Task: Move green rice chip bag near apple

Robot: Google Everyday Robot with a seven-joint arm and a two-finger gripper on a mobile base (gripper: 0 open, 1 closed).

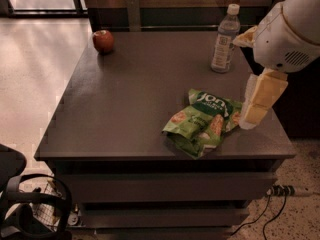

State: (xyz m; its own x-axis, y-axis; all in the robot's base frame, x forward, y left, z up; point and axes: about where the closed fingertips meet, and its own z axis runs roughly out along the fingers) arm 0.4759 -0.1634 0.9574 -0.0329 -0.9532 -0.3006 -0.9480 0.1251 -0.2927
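The green rice chip bag (205, 121) lies crumpled on the dark grey table (130, 104), right of centre and near the front edge. The apple (103, 40), small and red, sits at the table's far left corner, well away from the bag. My gripper (253, 111) hangs from the white arm (292, 31) that reaches in from the upper right. It points down beside the bag's right edge, well above the tabletop. It holds nothing that I can see.
A clear water bottle (225, 39) with a white cap stands at the table's back right, behind the bag and close to the arm. A black chair (20, 204) is on the floor at lower left. Cables and a power strip (282, 191) lie at lower right.
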